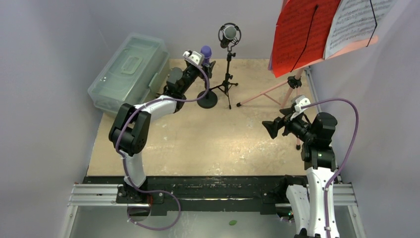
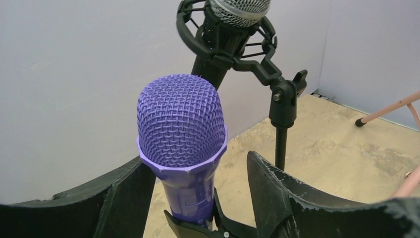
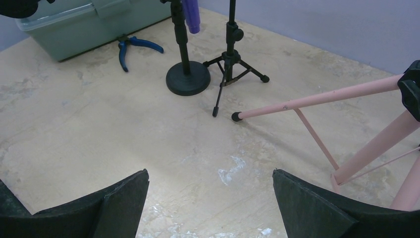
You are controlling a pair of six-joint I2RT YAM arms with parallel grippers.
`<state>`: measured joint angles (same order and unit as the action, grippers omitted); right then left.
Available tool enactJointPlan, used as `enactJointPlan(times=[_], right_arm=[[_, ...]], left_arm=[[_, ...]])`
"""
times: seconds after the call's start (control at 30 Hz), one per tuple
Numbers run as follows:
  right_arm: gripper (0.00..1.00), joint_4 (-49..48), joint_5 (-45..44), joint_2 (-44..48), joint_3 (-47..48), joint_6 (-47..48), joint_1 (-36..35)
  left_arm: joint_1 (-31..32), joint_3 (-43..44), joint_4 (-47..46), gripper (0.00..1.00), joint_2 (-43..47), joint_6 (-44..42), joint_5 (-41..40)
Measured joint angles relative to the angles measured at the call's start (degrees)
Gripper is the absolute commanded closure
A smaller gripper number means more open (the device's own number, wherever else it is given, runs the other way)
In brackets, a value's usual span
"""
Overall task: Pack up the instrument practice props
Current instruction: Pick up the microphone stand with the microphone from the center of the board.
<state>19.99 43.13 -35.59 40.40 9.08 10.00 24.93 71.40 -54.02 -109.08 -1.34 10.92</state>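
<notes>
at the back of the bench (image 1: 198,144), the left hand (image 2: 198,166) stands parted around the purple mic (image 2: 181,124) with its woven mesh dome. the right hand (image 3: 210,176) gapes wide over mottled surface.

Black-and-white arms (image 1: 130,130), purple cables (image 1: 356,124), matte black jaws

Purple microphone (image 1: 206,51): one. Black-silver microphone (image 1: 229,33): one. So two mics total. Round-base stand (image 1: 207,99): one. Black tripod (image 1: 228,74): one. Pink music rack (image 1: 267,92): one. Pages in view: red page (image 1: 302,34), one; white page (image 1: 354,22), one. Greenish plastic case (image 1: 129,67): one. Blue-handled pliers (image 3: 131,47): one pair.
</notes>
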Motion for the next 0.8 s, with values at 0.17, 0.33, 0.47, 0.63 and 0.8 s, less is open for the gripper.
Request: enactJointPlan(times=[0.17,0.33,0.47,0.63,0.8], right_arm=[[0.01,0.04,-0.02,-0.02,0.0,-0.02,-0.22],[0.01,0.09,-0.02,-0.02,0.0,-0.02,-0.24],[0.01,0.13,-0.02,-0.02,0.0,0.0,-0.24],[0.01,0.13,-0.04,-0.02,0.0,0.0,-0.24],[0.01,0.13,-0.04,-0.02,0.0,0.0,-0.24]], left_arm=[[1.86,1.36,2.01,0.43,0.0,-4.39,-2.67],[1.99,1.64,3.13,0.47,0.0,-7.85,-4.85],[2.36,2.67,4.96,0.67,0.0,-10.82,-5.79],[3.45,3.3,6.34,0.92,0.0,-12.81,-6.32],[3.61,3.39,8.9,1.0,1.14,-12.68,-6.99]])
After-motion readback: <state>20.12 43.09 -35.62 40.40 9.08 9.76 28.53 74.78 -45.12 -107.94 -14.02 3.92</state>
